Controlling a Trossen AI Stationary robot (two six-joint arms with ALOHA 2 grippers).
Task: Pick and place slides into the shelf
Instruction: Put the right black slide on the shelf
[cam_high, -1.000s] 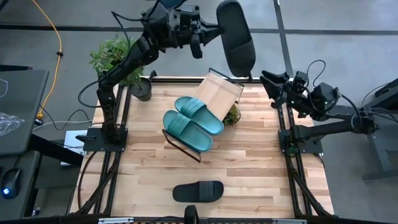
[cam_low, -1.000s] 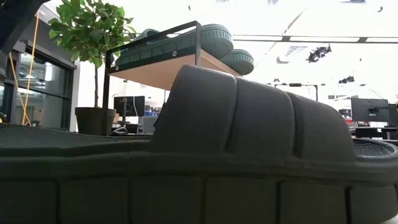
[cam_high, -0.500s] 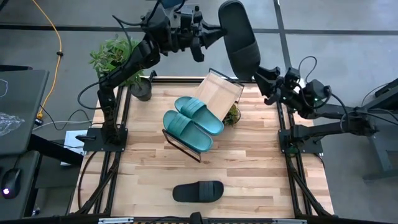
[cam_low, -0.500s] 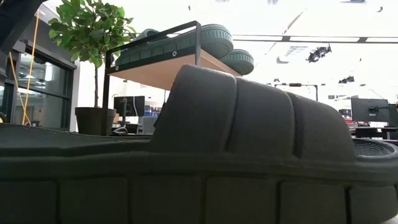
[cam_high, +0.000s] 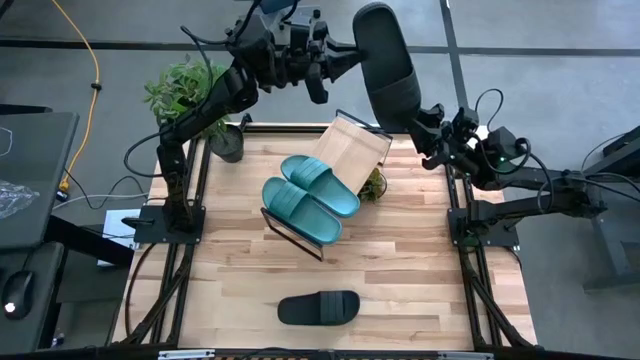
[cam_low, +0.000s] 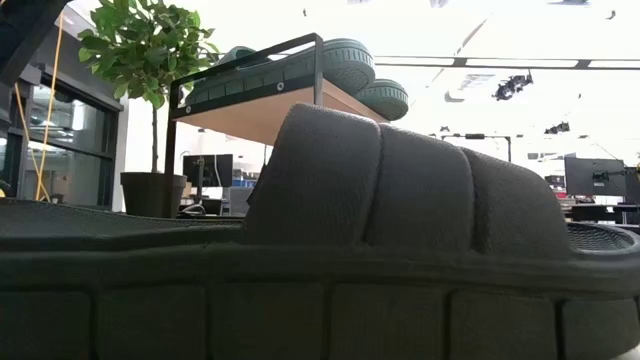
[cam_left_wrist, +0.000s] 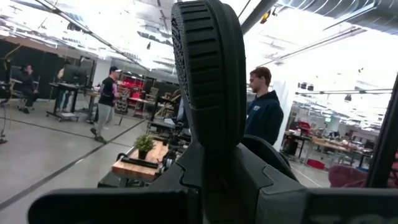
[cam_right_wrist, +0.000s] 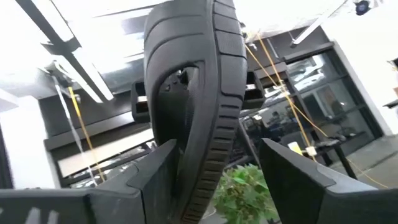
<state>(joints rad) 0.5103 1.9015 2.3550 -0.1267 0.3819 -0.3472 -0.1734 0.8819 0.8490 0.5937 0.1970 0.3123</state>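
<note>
Evidently a handover is in hand: the left gripper (cam_high: 338, 50) clamps one end of a black rubber slide sandal (cam_high: 388, 65) held high beyond the far edge of the slanted wooden-topped, black-framed shelf (cam_high: 350, 146), while the right gripper (cam_high: 428, 128), fingers spread either side of the sole in its wrist view, reaches its other end. Better that the right closes firmly before the left lets go. Two teal green rubber slides (cam_high: 318, 184) (cam_high: 300, 209) lie on the shelf; another black slide (cam_high: 319, 307) lies on the table, well short of it.
</note>
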